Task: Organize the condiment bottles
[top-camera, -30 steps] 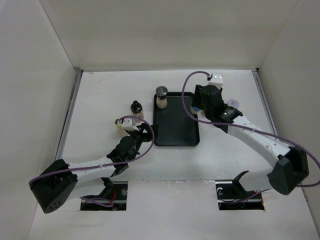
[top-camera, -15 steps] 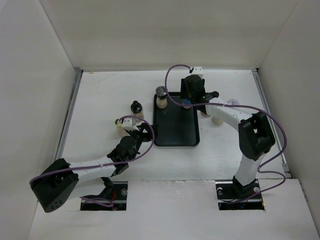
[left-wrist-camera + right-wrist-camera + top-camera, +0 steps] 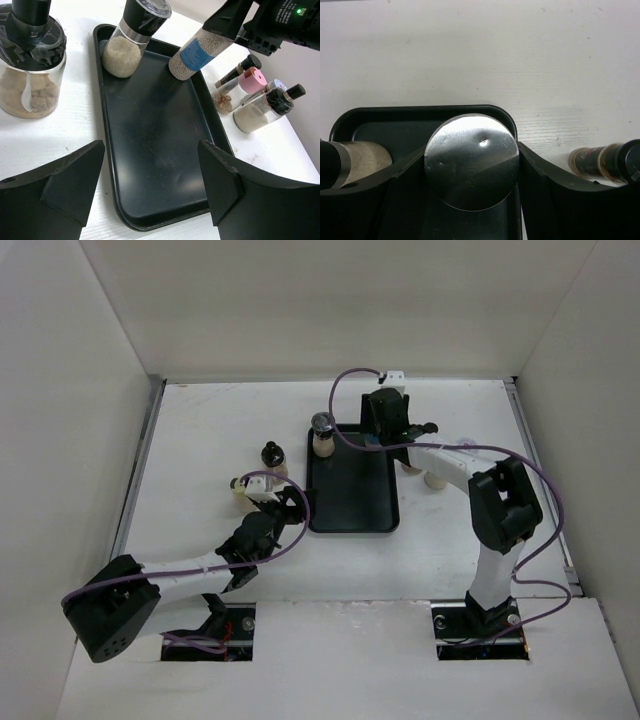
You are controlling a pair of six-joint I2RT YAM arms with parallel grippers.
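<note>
Condiment bottles [image 3: 251, 80] gather round the black tray [image 3: 165, 135]. Over its near end my left pincer [image 3: 151, 145] hangs spread wide. Several bottles cluster off its right edge. At its far right corner my right pincer [image 3: 471, 150] clamps a tilted blue-labelled shaker [image 3: 192, 54]. A black-topped grinder [image 3: 129, 42] stands in the far left corner.

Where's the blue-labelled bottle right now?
In the left wrist view the blue-labelled bottle is tilted in the right gripper, base at the far right corner of the black tray, beside the black-capped grinder.
</note>
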